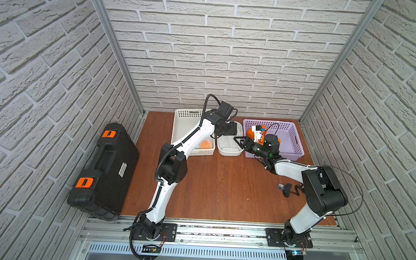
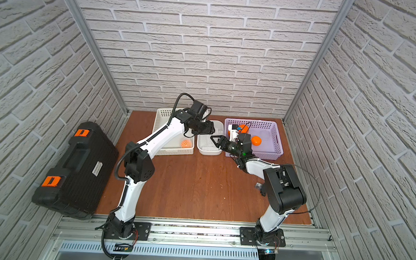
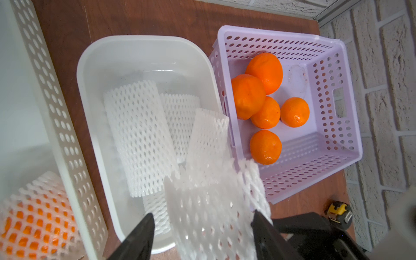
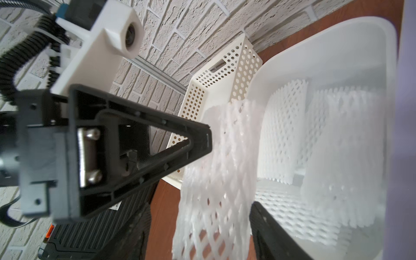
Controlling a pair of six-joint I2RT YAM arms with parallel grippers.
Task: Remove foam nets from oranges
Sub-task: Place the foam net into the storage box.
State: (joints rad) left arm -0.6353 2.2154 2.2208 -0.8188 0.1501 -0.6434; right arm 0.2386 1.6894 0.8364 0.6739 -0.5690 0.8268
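Brown wood-grain tabletop (image 1: 224, 184). Along its far edge, side by side: white perforated basket (image 1: 188, 114), white tub (image 1: 229, 152), lilac perforated basket (image 1: 297, 141). Small black object (image 1: 287, 188) lies on the bare board at right, too small to identify; black case (image 1: 104, 172) sits against the left edge.

Loose foam net (image 3: 211, 202) over the white tub (image 3: 94, 67): blurred, lower end cut by the frame in both wrist views. My right end effector (image 1: 236, 140) isn't gripping it. In both top views my left arm (image 1: 194, 132) hides the tub's far end. Netted orange (image 3: 33, 220) beside the tub: cropped.
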